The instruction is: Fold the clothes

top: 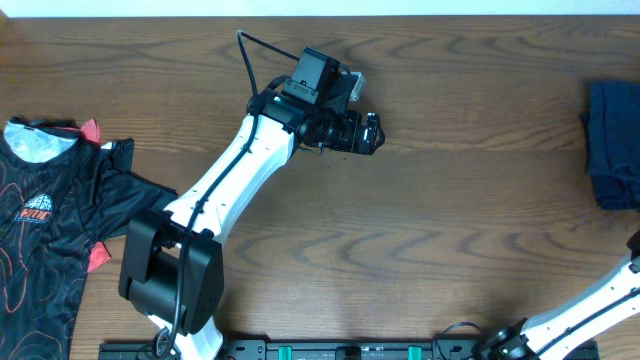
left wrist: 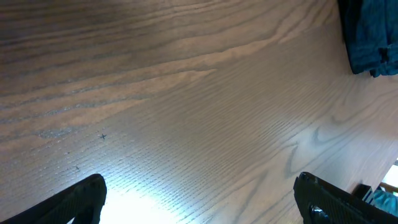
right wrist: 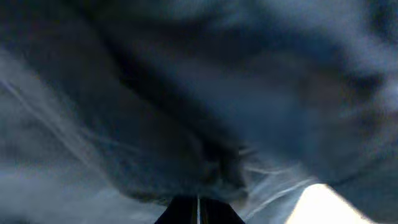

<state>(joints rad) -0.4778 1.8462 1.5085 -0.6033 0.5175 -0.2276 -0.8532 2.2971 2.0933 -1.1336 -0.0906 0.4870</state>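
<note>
The dark navy-blue soft fabric garment [top: 612, 142] lay against the right edge of the brown wood-grain surface [top: 450, 230], closer to the far right corner than to the near one. The overhead view cut part of it off. The part that showed ran longer from the far edge toward the near edge than across. It was creased and thick, and I judged it bunched rather than neatly squared.

My right arm [top: 590, 305] rose from the near right corner and left the overhead view on the garment's side. My right wrist camera held nothing but blurred dark blue cloth, very close. My right jaws were together, but I could not tell whether they were clamped on that cloth.

My left arm [top: 235, 175] stretched from the near left corner toward the middle of the far edge. My left jaws were wide apart with nothing between them, well above bare wood. They faced the right edge, so the garment sat ahead of them, well apart.

I judged the right arm much the nearer, so the first grip belonged there. The left would have to cross toward the right edge to take the other end of that long axis.

A black short-sleeved jersey with red line print [top: 45, 225] lay spread at the left edge, behind my left jaws.
</note>
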